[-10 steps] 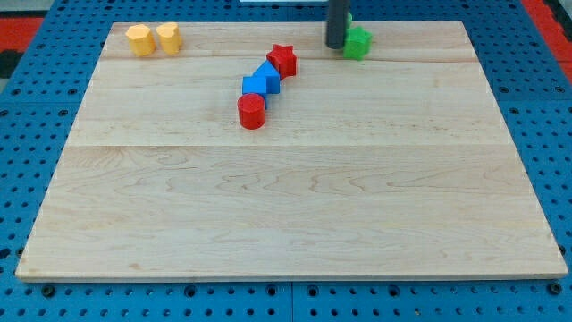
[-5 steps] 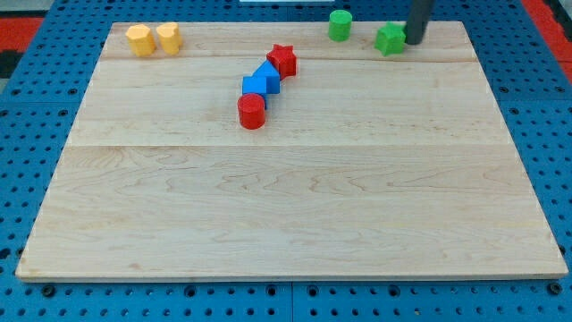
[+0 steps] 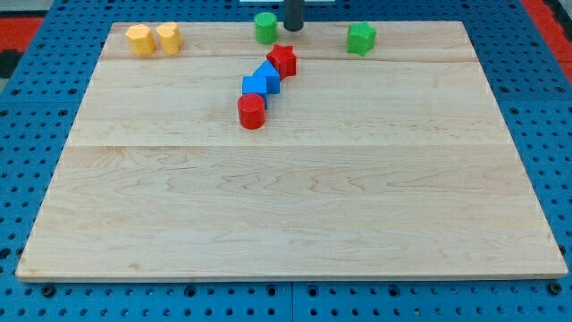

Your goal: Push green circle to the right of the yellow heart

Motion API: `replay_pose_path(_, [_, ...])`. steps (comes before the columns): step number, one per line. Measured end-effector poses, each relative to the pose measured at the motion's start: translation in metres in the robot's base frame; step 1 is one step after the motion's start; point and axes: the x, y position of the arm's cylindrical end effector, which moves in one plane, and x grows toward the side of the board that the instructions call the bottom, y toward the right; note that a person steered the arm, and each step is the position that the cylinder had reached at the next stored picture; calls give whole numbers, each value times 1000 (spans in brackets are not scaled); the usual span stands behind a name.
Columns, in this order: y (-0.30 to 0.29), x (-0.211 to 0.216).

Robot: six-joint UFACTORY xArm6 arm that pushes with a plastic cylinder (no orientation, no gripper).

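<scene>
Only a short stretch of my rod shows: dark grey to black, smooth and cylindrical, ending in my tip [image 3: 293, 29], blunt and rounded.

Pale wooden board [image 3: 295, 224], blue pegboard table [image 3: 27, 134], red corner patches [image 3: 22, 18]

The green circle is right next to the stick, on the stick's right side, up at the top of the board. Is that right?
Not quite. In the camera view the green circle sits on the view's left of my tip, not its right. The rest holds: it is close beside the tip, at the view's top of the board. The green block on the tip's right is a different one.
</scene>
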Motion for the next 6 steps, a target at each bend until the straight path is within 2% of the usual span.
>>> replay_pose_path(1, [25,-2])
replay_pose_path(3, [-67,-2])
replay_pose_path(4, [-73,10])
replay_pose_path(5, [-78,31])
replay_pose_path(6, [-34,30])
